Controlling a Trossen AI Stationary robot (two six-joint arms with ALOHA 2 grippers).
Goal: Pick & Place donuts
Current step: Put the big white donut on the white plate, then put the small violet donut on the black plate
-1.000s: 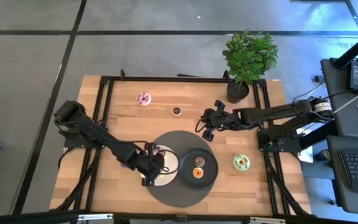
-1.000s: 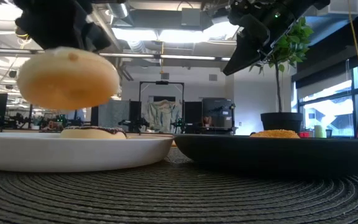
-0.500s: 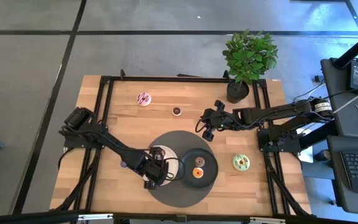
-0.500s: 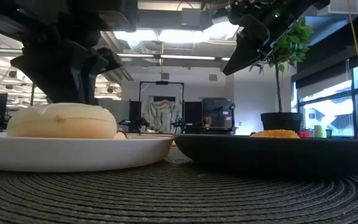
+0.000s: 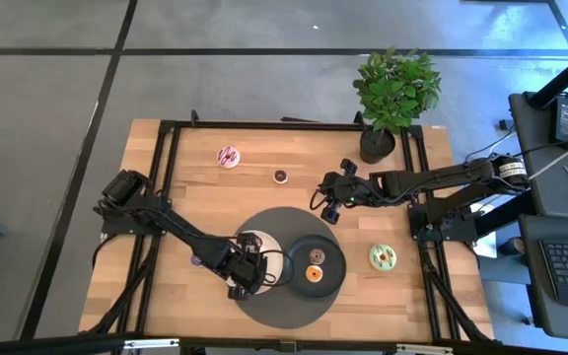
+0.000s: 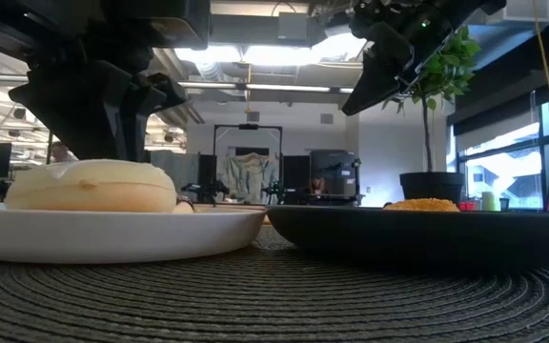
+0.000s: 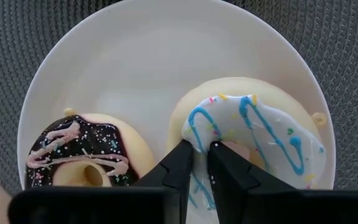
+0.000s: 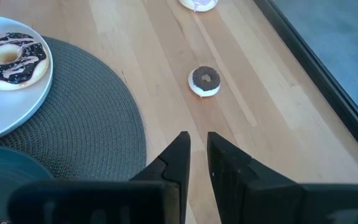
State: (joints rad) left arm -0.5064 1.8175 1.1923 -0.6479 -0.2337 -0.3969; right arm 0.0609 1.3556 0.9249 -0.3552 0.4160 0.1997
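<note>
My left gripper [image 7: 201,149] stands over the white plate [image 7: 135,56], shut on a cream donut [image 7: 272,137] with white icing and blue drizzle. That donut [image 6: 93,186] lies flat on the plate [image 6: 112,233], next to a chocolate-sprinkled donut [image 7: 82,152]. My right gripper [image 5: 328,202] hangs slightly open above the wood beyond the mat and touches nothing. A pink donut [image 5: 228,156] and a brown mini [image 5: 280,176] lie toward the far edge. A green donut [image 5: 383,258] lies at the right. An orange mini [image 5: 316,273] sits on the black plate [image 5: 335,264]. My left gripper pinches the cream donut's ring wall [image 7: 199,127] on the side toward the chocolate donut. One finger [image 7: 229,165] is at the hole and the other finger [image 7: 179,165] is outside. The fingers come from above, pointing down. The donut rests flat on the white plate.
Both plates sit on a round grey woven mat [image 5: 289,301] near the table's front middle. A potted plant [image 5: 394,94] stands at the far right corner. A black frame [image 5: 166,177] edges the wooden table. Bare wood lies left of the mat and between the loose donuts.
My left gripper has come down and shifted slightly right and toward the near edge, carrying the cream donut. The donut was lifted clear above the white plate and now lies flat on it. My right arm has kept still.
</note>
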